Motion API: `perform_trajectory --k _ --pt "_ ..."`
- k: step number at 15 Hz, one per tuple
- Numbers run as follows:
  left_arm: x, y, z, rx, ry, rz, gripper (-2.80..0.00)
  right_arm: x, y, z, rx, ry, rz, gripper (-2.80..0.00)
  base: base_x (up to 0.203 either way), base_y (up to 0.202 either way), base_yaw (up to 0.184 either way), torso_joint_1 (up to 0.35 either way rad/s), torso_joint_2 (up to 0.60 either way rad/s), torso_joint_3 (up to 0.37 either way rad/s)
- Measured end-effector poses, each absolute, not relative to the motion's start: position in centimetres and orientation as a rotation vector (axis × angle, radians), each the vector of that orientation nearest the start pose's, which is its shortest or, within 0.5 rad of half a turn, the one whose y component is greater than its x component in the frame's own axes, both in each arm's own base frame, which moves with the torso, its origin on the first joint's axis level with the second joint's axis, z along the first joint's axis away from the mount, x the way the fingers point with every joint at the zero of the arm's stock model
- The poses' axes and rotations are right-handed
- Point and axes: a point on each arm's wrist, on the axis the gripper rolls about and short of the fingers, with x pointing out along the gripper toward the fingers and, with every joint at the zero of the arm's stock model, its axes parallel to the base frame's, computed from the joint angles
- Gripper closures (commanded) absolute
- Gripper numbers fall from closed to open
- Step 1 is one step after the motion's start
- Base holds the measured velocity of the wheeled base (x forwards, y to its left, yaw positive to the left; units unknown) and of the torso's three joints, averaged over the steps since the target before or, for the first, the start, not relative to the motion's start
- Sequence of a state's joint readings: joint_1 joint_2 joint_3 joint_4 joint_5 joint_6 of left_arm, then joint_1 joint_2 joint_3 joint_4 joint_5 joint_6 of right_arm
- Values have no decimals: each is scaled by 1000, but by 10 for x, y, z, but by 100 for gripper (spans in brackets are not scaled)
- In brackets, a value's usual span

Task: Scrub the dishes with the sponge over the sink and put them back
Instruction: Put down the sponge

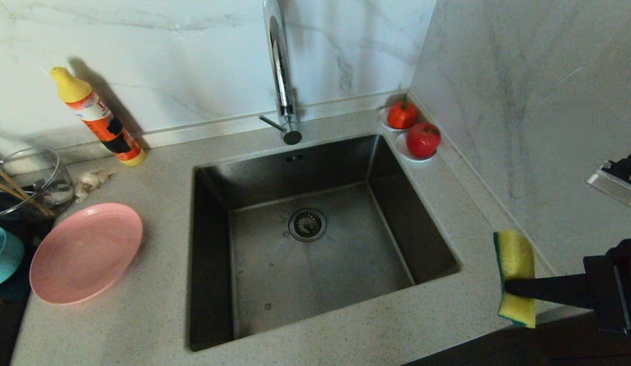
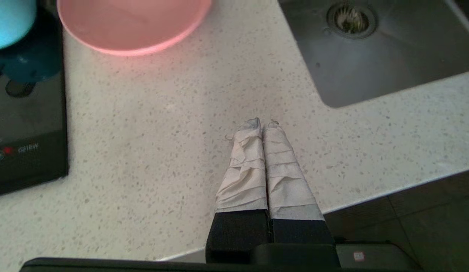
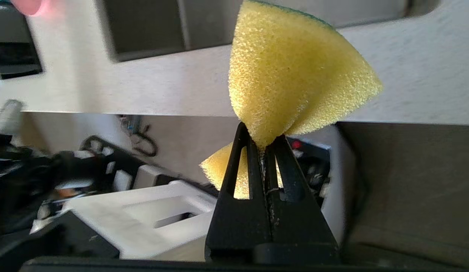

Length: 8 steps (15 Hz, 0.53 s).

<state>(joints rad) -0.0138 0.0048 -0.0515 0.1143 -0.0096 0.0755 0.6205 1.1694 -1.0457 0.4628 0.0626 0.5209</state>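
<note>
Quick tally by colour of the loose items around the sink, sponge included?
Pink: 1, plate
Teal: 1, bowl
Yellow: 1, sponge in the right gripper
Red: 2, fruits
Orange: 1, bottle
Total: 6

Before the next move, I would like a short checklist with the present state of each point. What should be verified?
1. Right gripper shut on the sponge: ok, foam pinched hard.
2. Left gripper free to take a dish: not ok, shut and empty above the counter.
3. Pink plate within sight, left of the sink: ok.
4. Teal bowl reachable: cannot tell, mostly cut off.
5. Sink basin holds no dishes: ok.
6. Sponge over the sink: not ok, held right of it.
</note>
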Motion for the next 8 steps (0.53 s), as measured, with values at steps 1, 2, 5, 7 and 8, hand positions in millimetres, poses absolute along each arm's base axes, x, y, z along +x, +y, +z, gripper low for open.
perform_trajectory --k 1,2,5,7,8 --pt "-27 0 78 69 57 -25 0 121 88 274 321 721 493 0 0 0 0 0 0 0" --pt "-27 0 78 61 53 -24 0 121 88 275 317 716 492 0 0 0 0 0 0 0" --pt "-27 0 77 58 51 -24 0 122 87 273 260 693 452 0 0 0 0 0 0 0" --pt "-27 0 77 58 51 -24 0 122 85 270 214 680 402 0 0 0 0 0 0 0" --pt "-27 0 77 58 51 -24 0 122 84 267 178 679 390 0 0 0 0 0 0 0"
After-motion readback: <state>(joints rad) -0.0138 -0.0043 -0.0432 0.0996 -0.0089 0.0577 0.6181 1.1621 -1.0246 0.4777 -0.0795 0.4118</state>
